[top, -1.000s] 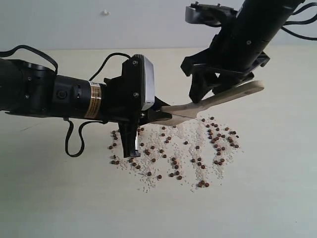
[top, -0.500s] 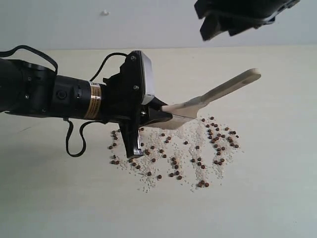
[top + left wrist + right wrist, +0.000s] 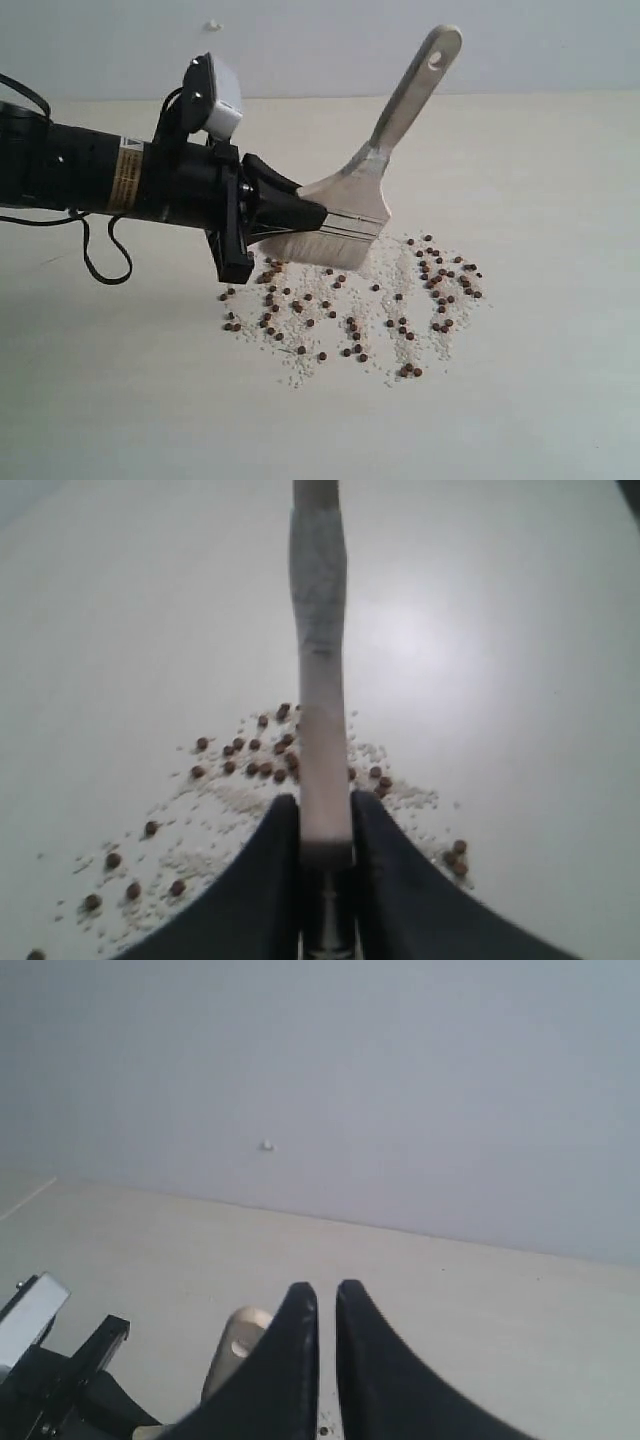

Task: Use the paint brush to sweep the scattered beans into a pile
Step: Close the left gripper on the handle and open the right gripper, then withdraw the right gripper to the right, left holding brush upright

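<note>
Pinching the paint brush [image 3: 372,165] at its ferrule with my left gripper [image 3: 305,214], I hold its bristles at the far side of the beans [image 3: 350,310] scattered mid-table [image 3: 540,400], while my right gripper [image 3: 327,1345] hangs aloft, fingers pressed together, empty.

Pale table [image 3: 560,400], beans [image 3: 351,324] scattered w/ white grains [image 3: 395,268]

The paint brush [image 3: 365,175] has a shiny metal ferrule [image 3: 350,205] and a smooth, perhaps wooden handle [image 3: 410,95].
</note>
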`<act>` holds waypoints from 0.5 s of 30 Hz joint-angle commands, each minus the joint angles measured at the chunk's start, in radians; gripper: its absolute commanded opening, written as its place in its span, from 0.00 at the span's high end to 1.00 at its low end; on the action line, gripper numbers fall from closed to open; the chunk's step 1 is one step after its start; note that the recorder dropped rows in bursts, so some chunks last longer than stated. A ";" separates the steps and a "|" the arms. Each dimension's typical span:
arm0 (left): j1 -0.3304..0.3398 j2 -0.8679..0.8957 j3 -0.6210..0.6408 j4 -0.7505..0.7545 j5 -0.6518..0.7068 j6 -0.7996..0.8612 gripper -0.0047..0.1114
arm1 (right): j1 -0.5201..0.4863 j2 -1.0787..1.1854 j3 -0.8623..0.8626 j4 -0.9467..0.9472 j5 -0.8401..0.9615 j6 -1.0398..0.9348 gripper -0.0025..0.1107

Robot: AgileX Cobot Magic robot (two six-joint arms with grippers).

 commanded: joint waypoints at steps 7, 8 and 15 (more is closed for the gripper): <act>0.005 -0.009 -0.007 0.000 -0.241 -0.046 0.96 | 0.002 -0.229 0.417 -0.006 -0.340 0.003 0.98; 0.005 -0.009 -0.007 -0.007 -0.243 -0.046 0.96 | 0.002 -0.219 0.438 -0.019 -0.347 0.001 0.98; 0.044 -0.005 -0.007 -0.001 -0.344 -0.038 0.96 | 0.002 0.023 0.475 -0.049 -0.436 0.008 0.98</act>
